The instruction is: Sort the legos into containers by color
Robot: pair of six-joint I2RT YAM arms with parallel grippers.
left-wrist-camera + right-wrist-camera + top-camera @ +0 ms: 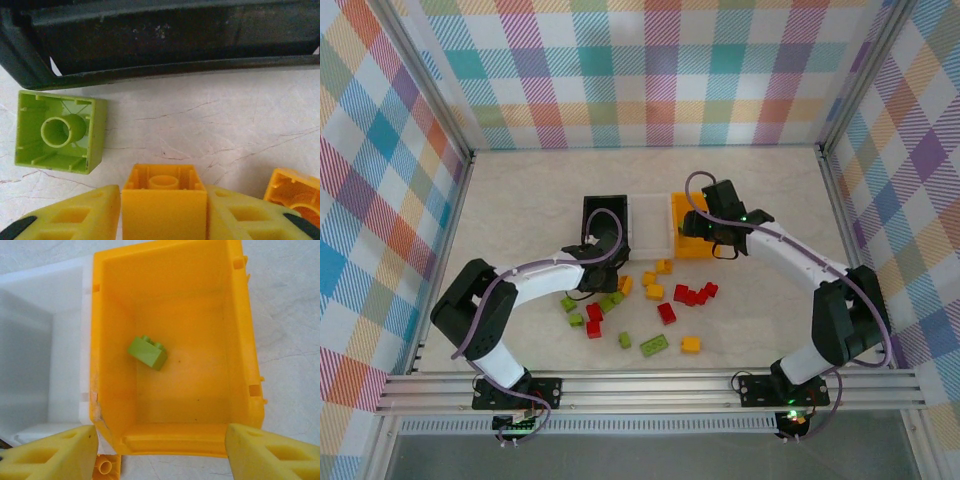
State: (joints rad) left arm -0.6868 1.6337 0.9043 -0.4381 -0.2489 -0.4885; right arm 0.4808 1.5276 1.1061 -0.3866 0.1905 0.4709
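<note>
Top external view: legos (666, 313) scattered lower centre, below the three containers (650, 222).
Left wrist view: left gripper (163, 195) pinches a yellow-orange brick (164, 215) by its flat sides at the bottom edge, black bin (150, 40) above; likely light, rigid, slick plastic, so opposite walls give the surest hold. Right wrist view: right gripper (160, 432) spread over the orange bin (240, 340), a green brick (147, 352) inside.
</note>
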